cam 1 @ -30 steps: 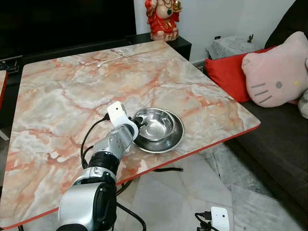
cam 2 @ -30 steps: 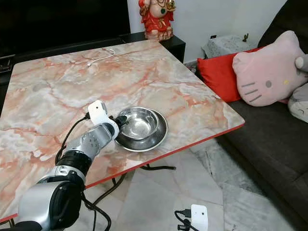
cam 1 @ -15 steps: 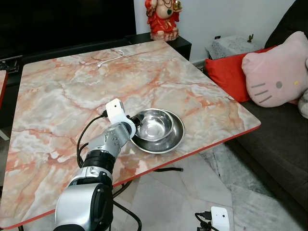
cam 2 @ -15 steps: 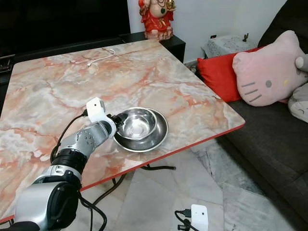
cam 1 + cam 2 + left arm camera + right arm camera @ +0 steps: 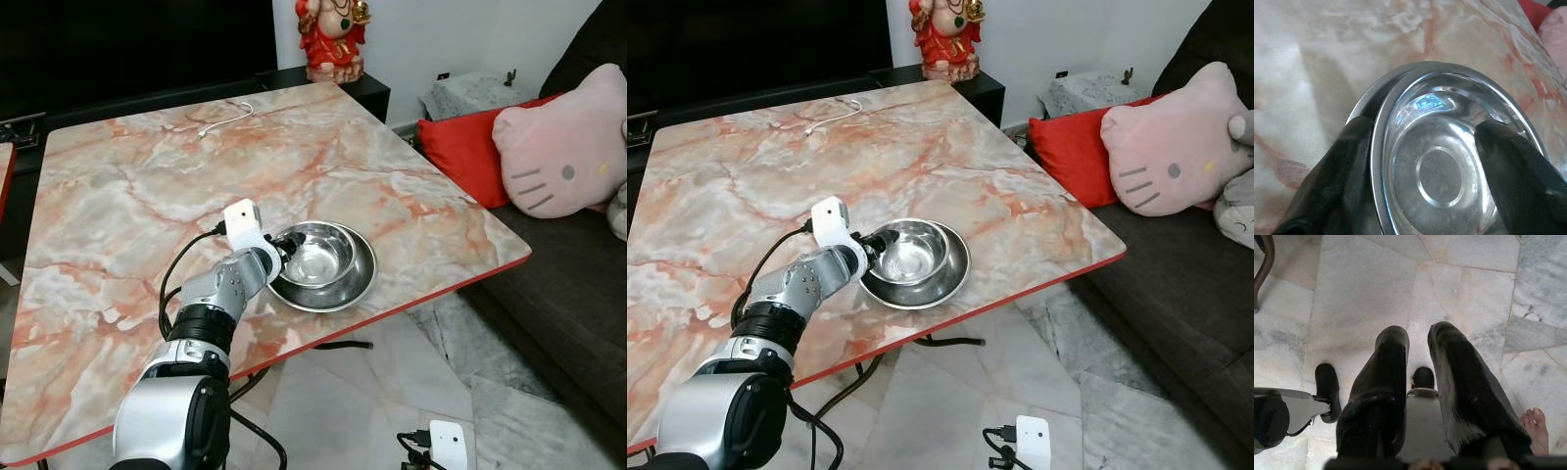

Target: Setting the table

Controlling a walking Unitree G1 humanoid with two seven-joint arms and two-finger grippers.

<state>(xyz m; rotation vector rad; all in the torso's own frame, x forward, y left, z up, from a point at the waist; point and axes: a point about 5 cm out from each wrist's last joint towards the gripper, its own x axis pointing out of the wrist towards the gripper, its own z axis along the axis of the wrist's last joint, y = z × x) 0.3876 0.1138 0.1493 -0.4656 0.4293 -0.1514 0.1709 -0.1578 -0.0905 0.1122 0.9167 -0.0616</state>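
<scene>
My left gripper (image 5: 278, 250) is at the near-left rim of the steel bowl (image 5: 315, 254), which sits nested inside a wider steel dish (image 5: 345, 290) near the front edge of the marble table (image 5: 127, 196). In the wrist view one finger (image 5: 1337, 171) lies outside the bowl's wall and the other (image 5: 1513, 166) inside — spread across the rim, though I cannot tell whether they are pinching it. To do this well, I judge I should close firmly on the wall, lift straight up so the dish beneath is not dragged along, and keep the bowl level. Both bowl and dish look empty — only reflections inside. My right gripper (image 5: 1418, 382) hangs idle above the tiled floor (image 5: 1459, 279), its fingers a little apart, gripping nothing.
</scene>
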